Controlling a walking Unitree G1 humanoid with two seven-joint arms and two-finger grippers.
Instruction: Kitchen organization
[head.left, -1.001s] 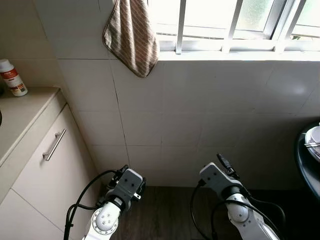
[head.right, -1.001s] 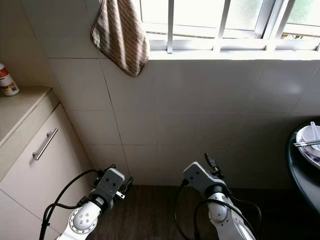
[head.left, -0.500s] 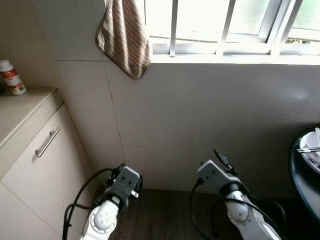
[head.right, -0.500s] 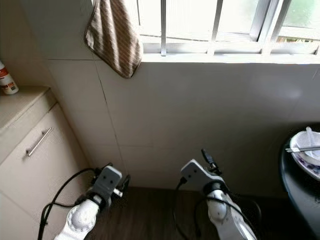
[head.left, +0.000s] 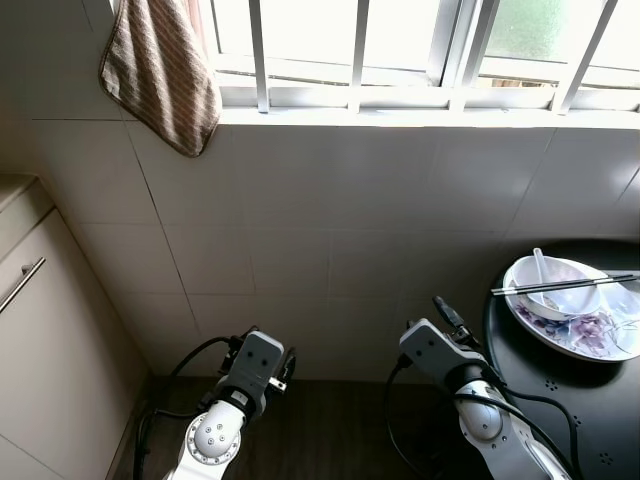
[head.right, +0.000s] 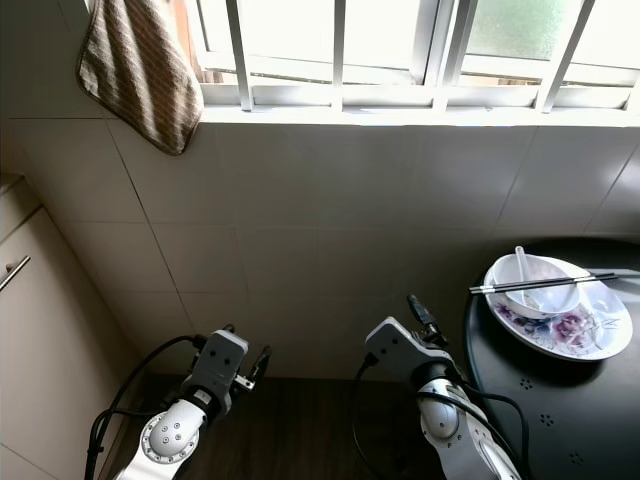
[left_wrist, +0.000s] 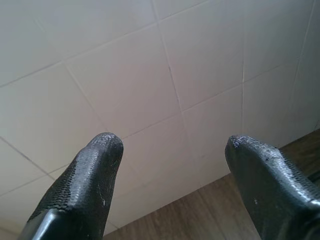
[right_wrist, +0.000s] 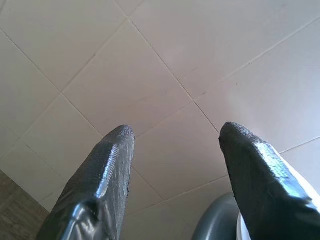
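Note:
A round black table (head.left: 600, 410) stands at the right, against the tiled wall. On it lies a flowered plate (head.left: 590, 335) that holds a white bowl (head.left: 545, 290) with a white spoon (head.left: 540, 264) in it. A pair of chopsticks (head.left: 565, 284) rests across the bowl. My right arm (head.left: 440, 350) hangs low, just left of the table; the right gripper (right_wrist: 175, 135) is open and points at the wall tiles, with the table's edge (right_wrist: 215, 225) below it. The left gripper (left_wrist: 170, 150) is open too, facing the tiles near the floor.
A brown striped towel (head.left: 165, 75) hangs from the barred window (head.left: 400, 50) at the upper left. A beige cabinet with a metal handle (head.left: 20, 283) stands at the left. Dark wood floor (head.left: 330, 430) lies between the arms, with the tiled wall (head.left: 330, 230) close ahead.
The whole view has swung to the right: the bottle on the counter has gone from view, and the black table with the plate has come in. Both arms hang as before.

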